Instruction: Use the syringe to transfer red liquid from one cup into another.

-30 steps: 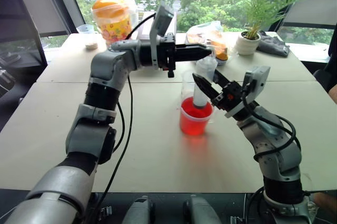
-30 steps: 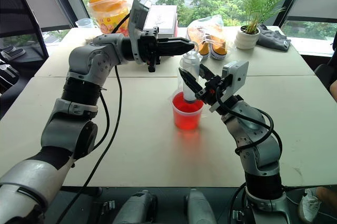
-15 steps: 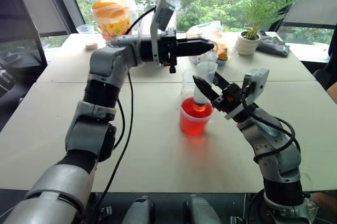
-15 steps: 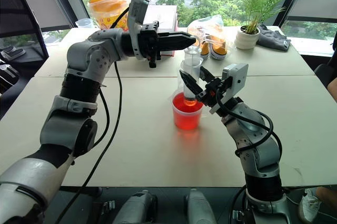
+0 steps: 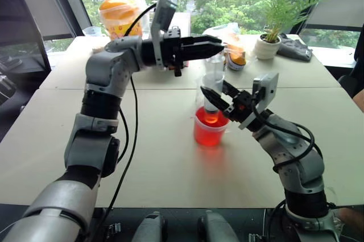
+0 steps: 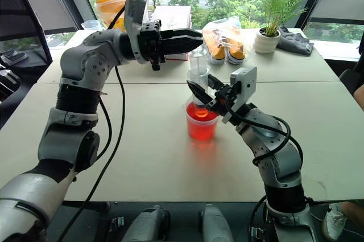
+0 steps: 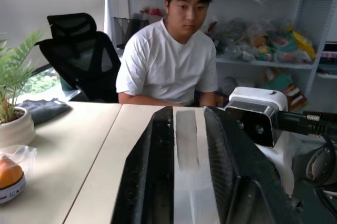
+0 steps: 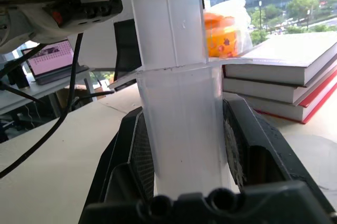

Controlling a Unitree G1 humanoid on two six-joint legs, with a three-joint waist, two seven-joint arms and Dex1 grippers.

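The syringe [image 5: 212, 91] stands straight up with its tip down in the wide cup [image 5: 210, 128]. That cup sits near the middle of the table [image 5: 159, 162] and holds the red liquid [image 5: 209, 132]. A little red shows in the bottom of the syringe.

The right gripper [image 8: 181, 145] comes in from the side and has its two black fingers pressed tight on the syringe tube, one on each side. In the right wrist view the clear tube fills the space between the fingers.

The left gripper [image 5: 211, 41] reaches across from the other side, up at the top of the syringe, by the plunger. In the left wrist view there is a thin gap between its two fingers [image 7: 152, 171]. I cannot tell if it has hold of the plunger.

A small clear cup [image 5: 200, 89] stands just behind the red one. Farther back on the table are a potted plant [image 5: 272, 25], a bag of snacks [image 5: 119, 17] and some books [image 6: 173, 17]. A person [image 7: 171, 55] in a white shirt sits at the table's right side.
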